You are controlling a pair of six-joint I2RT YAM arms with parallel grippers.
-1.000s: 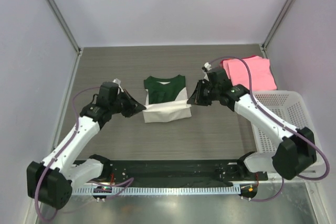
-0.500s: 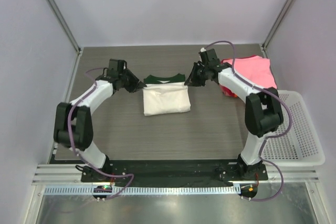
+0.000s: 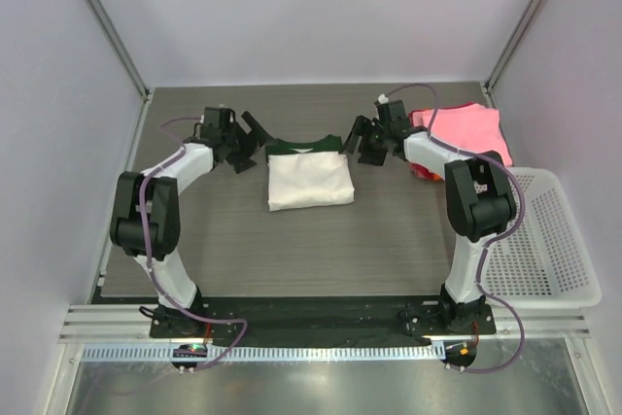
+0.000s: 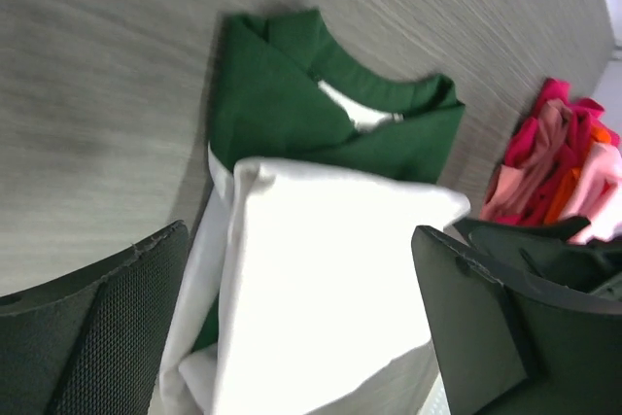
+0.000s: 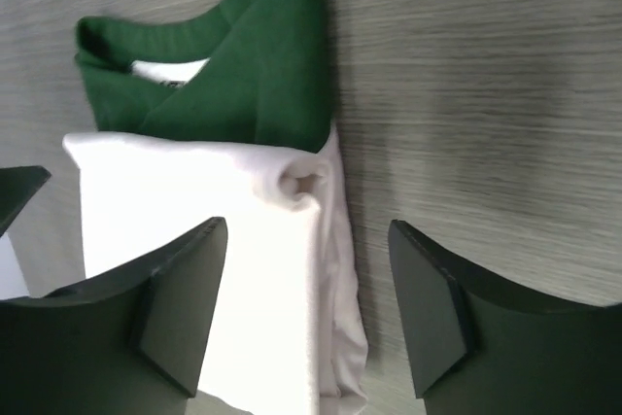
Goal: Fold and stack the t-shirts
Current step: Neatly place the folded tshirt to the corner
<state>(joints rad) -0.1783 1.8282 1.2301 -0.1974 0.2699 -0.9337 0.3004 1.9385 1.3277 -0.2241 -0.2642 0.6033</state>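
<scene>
Surface (image 3: 292,250): grey wood-grain, carrying everything listed below.

Basket (image 3: 559,240): white plastic mesh, at the right edge toward the near side. Nothing visible inside. Not part of the folding.

Cream shirt (image 3: 308,182): middle of the surface, folded to a compact rectangle, white panel doubled over on top. Green collar band (image 3: 303,147) exposed along the far edge. Slightly wider across than deep, so long axis running left to right. Small bunched tuck at the far right corner of the white layer, seen from the right wrist. Judged at a late fold, not yet stacked.

Folded stack (image 3: 466,133): pink on top, with red and orange edges showing in the left wrist view. Far right corner of the surface, well apart from the cream shirt, beyond the right arm.

Left pincer (image 3: 253,141): fingers apart, gripping nothing. Just beside the far left corner of the cream shirt, aimed inward at it.

Right pincer (image 3: 358,141): fingers apart, likewise gripping nothing. Just beside the far right corner, mirror to the left.

Governing relation: cream shirt between the two pincers and slightly nearer the bases, each pincer at one end of the long axis. Stack off to the right, hence nearer the right arm. Likely transfer direction left to right along that axis, with risk of the top layer unfolding if lifted by one corner only.
</scene>
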